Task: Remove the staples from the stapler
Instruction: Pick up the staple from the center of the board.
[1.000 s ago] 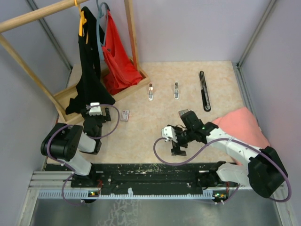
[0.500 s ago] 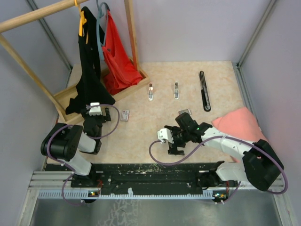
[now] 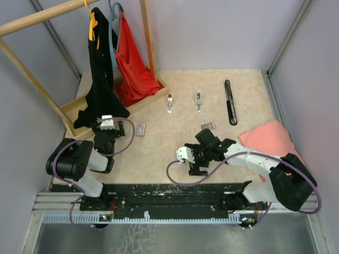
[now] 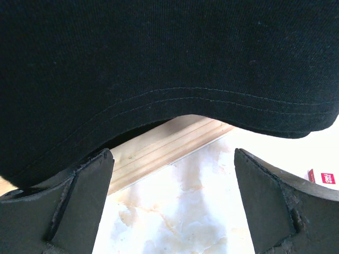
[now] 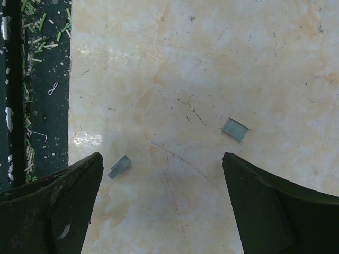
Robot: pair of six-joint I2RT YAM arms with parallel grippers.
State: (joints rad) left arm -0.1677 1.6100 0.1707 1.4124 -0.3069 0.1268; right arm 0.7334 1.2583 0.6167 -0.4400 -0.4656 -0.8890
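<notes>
Change: right arm has moved a little to the left over the last second, and a small silvery piece point(image 3: 208, 126) that it partly covered now lies in plain sight on the worktop point(image 3: 159, 153). Its claw has spread slightly wider. Left arm has not shifted.
Right claw point(image 5: 162, 157): fingers stand wide apart with nothing between them, facing down at the worktop, close to the black rail point(image 5: 42, 79) along the near edge.
Staples point(image 5: 235, 129): two short silvery-grey strips lie flat on the worktop in the right wrist view. One is nearer the right finger, the other point(image 5: 119, 166) just beside the tip of the left finger. Neither is gripped.
Stapler point(image 3: 230, 101): lies flat on the far right part of the worktop, its length running from near to far, well apart from both claws. Whether its arms are parted cannot be told.
Left claw point(image 4: 174, 153): fingers wide apart and empty, just under the hem of a black garment point(image 4: 159, 53), with the wooden rack base point(image 4: 169, 145) ahead of it.
Clips: two small silvery clips point(image 3: 169, 103) point(image 3: 198, 101) lie side by side left of the stapler.
Box: a small red-and-white box point(image 3: 140, 129) lies near the left claw.
Cloth: a pink cloth point(image 3: 267, 140) is bunched at the right edge, beside the right arm.
Rack: a red garment point(image 3: 132, 63) hangs beside the black one.
</notes>
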